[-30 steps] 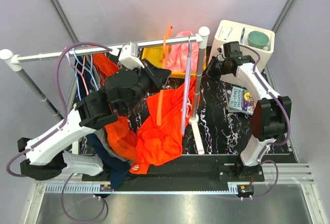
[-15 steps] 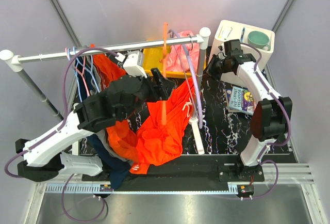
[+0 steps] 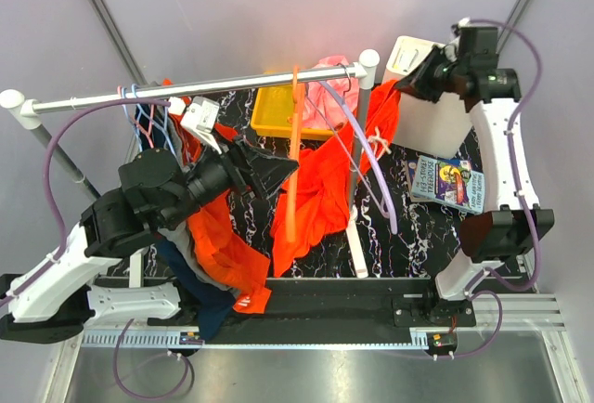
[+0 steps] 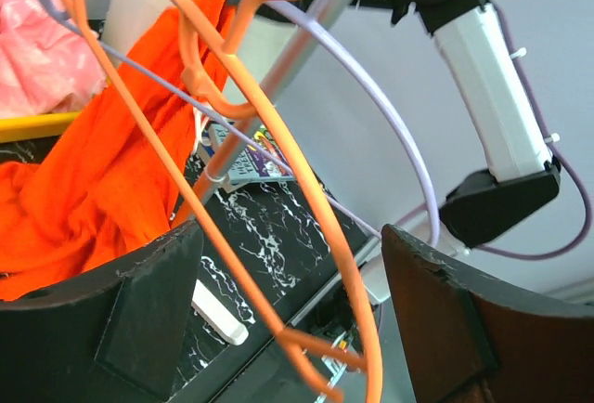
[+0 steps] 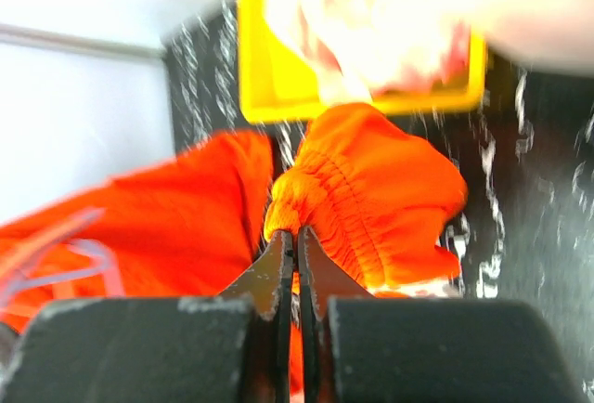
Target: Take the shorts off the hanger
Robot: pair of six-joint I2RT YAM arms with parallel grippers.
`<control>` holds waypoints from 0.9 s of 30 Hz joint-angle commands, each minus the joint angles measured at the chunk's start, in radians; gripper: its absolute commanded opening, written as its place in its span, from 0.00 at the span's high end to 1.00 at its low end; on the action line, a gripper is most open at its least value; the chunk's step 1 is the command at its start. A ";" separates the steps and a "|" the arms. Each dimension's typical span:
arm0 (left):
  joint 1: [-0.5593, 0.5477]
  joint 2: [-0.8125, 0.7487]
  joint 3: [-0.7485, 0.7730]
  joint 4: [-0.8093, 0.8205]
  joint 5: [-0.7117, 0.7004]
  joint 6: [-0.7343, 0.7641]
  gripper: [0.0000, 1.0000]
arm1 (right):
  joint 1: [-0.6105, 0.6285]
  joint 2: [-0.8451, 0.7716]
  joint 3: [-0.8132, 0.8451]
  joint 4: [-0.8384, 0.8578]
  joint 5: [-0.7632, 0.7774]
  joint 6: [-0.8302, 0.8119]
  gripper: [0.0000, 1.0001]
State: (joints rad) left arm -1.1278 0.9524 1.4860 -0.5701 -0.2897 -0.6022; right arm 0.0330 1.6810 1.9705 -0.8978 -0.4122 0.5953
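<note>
The bright orange shorts stretch from low beside the orange hanger up to my right gripper, which is shut on their waistband high at the right near the rail's end. The orange hanger hangs from the rail and a lilac hanger swings beside it. My left gripper is open; in the left wrist view the orange hanger runs between its spread fingers without touching them. Pink shorts lie in the yellow bin.
The metal rail crosses the view on white posts. Several hangers and another orange garment hang at its left, dark cloth below. A white box and a book sit at the right.
My left gripper opened, let go of the orange hanger and drew back to the left. My right gripper rose up and to the right, pulling the orange shorts taut with it.
</note>
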 commanded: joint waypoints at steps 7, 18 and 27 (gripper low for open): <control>-0.004 -0.061 0.016 0.030 0.073 0.061 0.18 | -0.010 -0.009 0.592 -0.055 0.115 -0.003 1.00; -0.004 -0.038 0.083 0.009 0.072 0.097 0.15 | -0.010 -0.142 0.415 0.134 -0.034 0.123 1.00; -0.004 0.000 0.114 0.036 0.078 0.111 0.14 | -0.008 -0.325 -0.143 0.256 -0.163 0.199 1.00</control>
State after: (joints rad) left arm -1.1282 0.9386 1.5471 -0.5800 -0.2367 -0.5179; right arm 0.0242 1.4673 2.0350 -0.7692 -0.5037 0.7368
